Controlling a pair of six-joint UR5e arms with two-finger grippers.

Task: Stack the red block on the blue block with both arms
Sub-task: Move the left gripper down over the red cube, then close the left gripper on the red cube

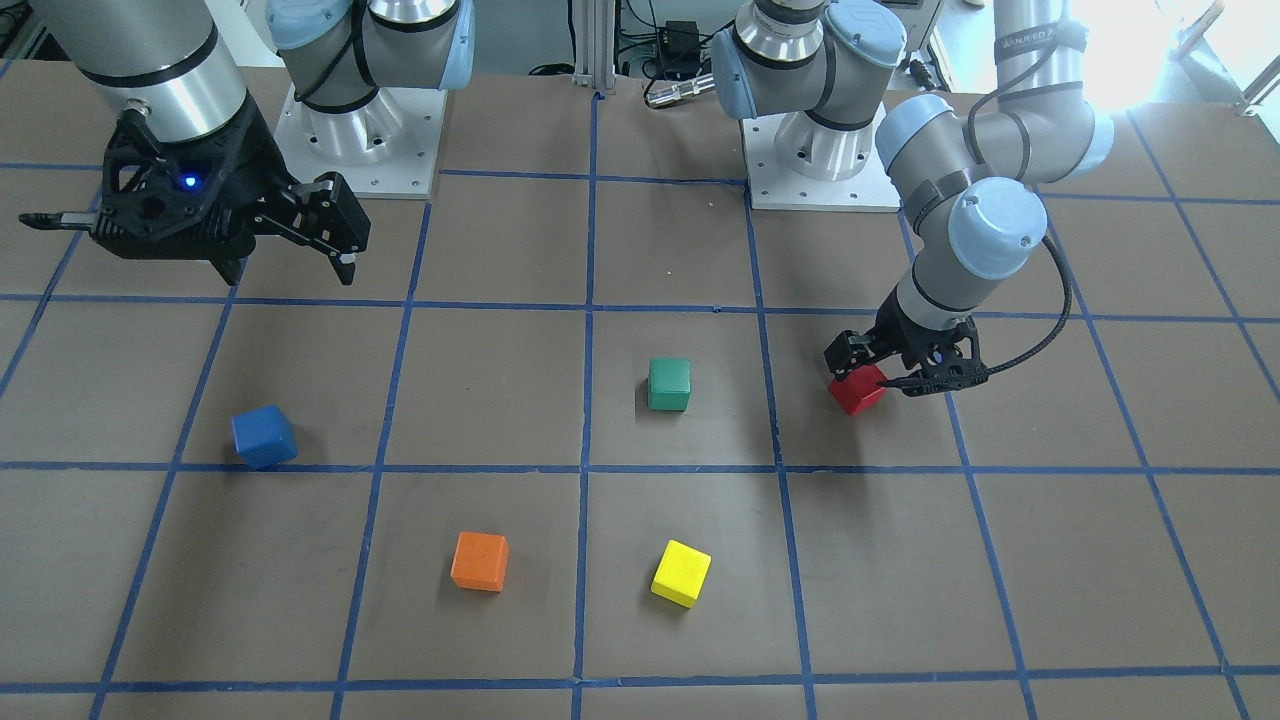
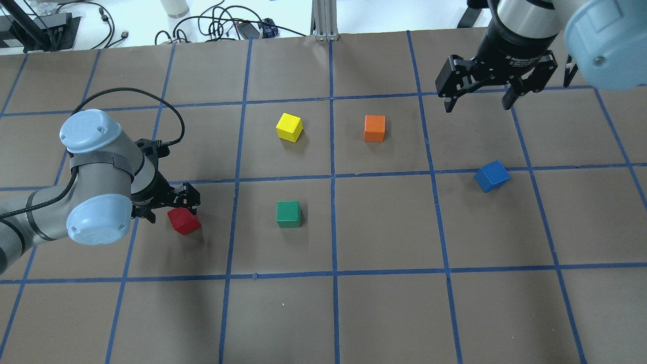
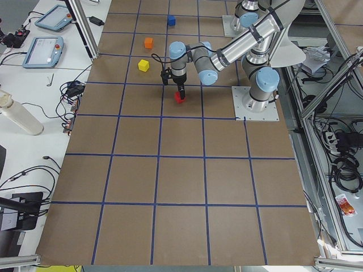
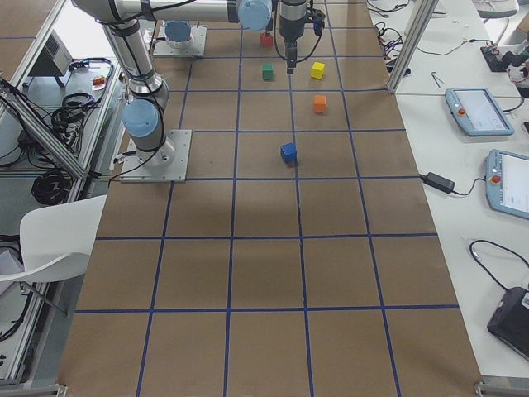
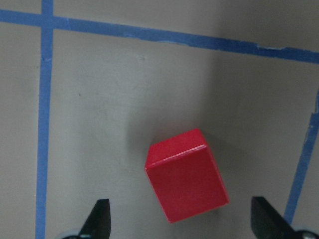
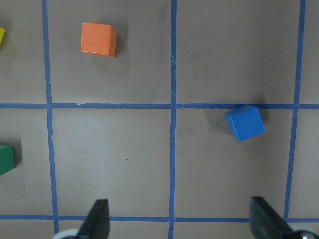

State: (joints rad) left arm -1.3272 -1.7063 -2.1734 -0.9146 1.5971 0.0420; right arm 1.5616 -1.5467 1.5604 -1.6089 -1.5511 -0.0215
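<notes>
The red block [image 2: 184, 221] lies on the brown table on my left side. My left gripper [image 2: 171, 209] is open and low over it. In the left wrist view the red block [image 5: 187, 181] sits skewed between the two fingertips [image 5: 99, 216], touching neither. The blue block [image 2: 492, 176] lies on the table on my right side, also in the right wrist view [image 6: 244, 123]. My right gripper [image 2: 477, 103] is open and empty, high above the table, about as far out as the blue block.
A green cube [image 2: 288, 214] lies near the table's middle, between the red and blue blocks. A yellow cube [image 2: 289, 126] and an orange cube [image 2: 374, 128] lie farther out. Blue tape lines grid the table.
</notes>
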